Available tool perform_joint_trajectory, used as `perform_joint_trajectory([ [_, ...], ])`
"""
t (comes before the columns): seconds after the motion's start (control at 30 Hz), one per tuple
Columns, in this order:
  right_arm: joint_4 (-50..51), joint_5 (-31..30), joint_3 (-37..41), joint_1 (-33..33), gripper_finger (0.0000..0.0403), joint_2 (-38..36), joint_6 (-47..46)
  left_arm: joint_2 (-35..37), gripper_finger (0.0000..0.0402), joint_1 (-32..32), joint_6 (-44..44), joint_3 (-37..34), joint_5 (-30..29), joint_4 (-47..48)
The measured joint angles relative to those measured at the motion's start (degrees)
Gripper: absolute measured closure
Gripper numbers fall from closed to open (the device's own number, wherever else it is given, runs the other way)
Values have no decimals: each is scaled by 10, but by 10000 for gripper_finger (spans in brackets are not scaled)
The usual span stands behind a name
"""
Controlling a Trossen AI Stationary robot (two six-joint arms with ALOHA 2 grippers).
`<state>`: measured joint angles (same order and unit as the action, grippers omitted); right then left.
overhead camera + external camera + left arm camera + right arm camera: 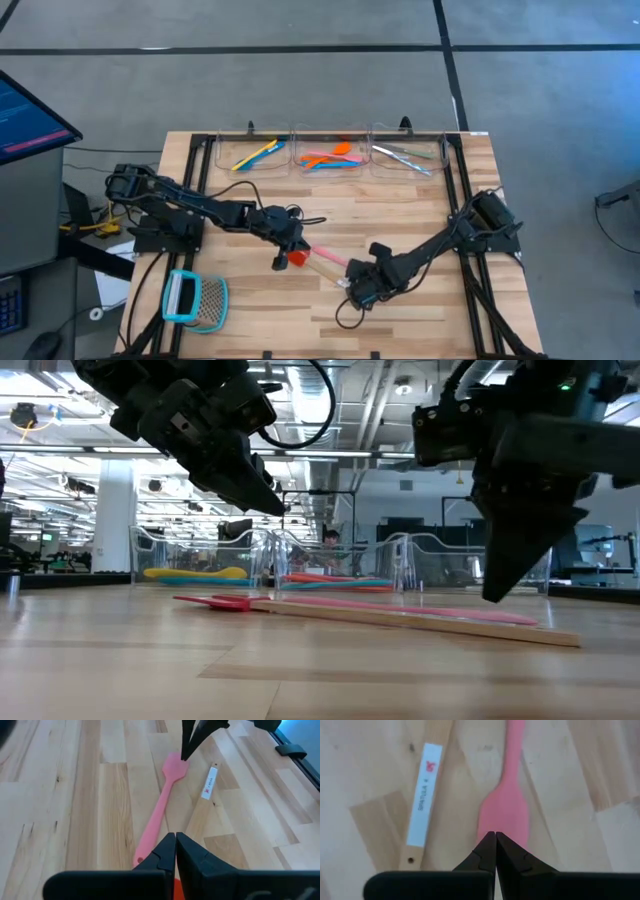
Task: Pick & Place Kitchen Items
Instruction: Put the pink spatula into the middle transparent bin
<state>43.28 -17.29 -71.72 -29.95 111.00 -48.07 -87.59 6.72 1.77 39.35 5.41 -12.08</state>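
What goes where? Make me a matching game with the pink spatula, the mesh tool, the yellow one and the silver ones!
Things:
1. pink spatula
2. teal mesh tool
3. yellow utensil
4. silvery utensils

Places:
A. right clear bin
B. middle of the table, on bare wood
C. left clear bin
D. a table corner, outside the bins

Pairs: 1-B, 2-D, 3-C, 4-A

Bright even light, blurred foreground
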Motion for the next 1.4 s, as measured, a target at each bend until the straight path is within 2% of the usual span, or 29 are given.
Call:
perform_joint_trajectory([
  [0.2,-4,6,3,0,403,-1,-1,0,399,0,2,0,0,0],
  [0.5,-100,39,65,2,403,-3,-30,0,399,0,2,0,0,0],
  [0.93,-103,39,67,4,403,-1,-26,-20,397,0,-3,0,-17,-3],
  [1.1,-107,39,68,4,403,0,-25,-71,370,0,-51,3,-19,-1],
  [1.3,-108,39,68,4,403,0,-25,-78,315,-4,-97,36,-17,-5],
  [1.4,-109,39,68,5,403,0,-25,-79,290,-12,-104,42,15,-5],
])
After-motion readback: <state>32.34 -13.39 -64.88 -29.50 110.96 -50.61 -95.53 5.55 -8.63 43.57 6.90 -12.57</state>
